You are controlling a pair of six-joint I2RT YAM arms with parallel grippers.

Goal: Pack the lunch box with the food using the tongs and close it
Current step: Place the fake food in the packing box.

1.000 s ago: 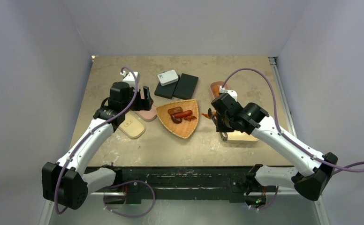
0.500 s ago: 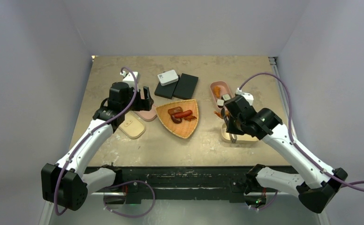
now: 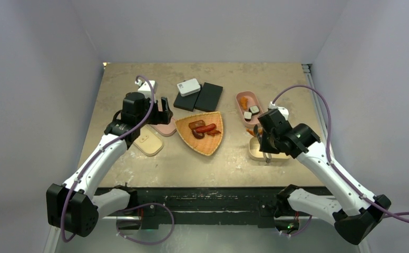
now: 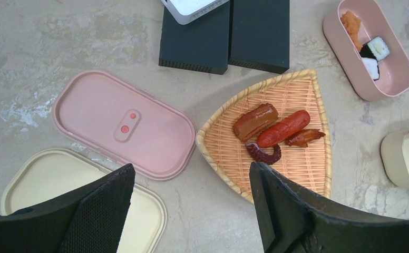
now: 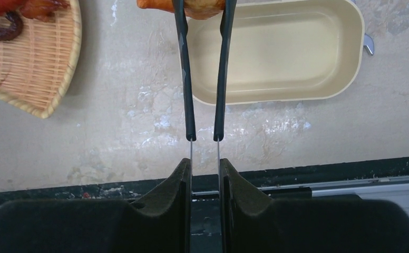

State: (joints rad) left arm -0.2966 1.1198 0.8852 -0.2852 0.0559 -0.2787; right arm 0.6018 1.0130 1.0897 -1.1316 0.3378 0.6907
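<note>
Over marbled tabletop (image 5: 139, 121), tongs (image 5: 185, 79) pinched between the right jaws clasp orange food (image 5: 205, 8); left jaws spread.

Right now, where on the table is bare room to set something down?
Bare: the near strip between the wicker tray and the front edge of the table, bordered by the cream lid and the cream box; also the far strip behind the black boxes. Crowded: the middle band, with the pink lid, the tray and the pink box side by side.
</note>
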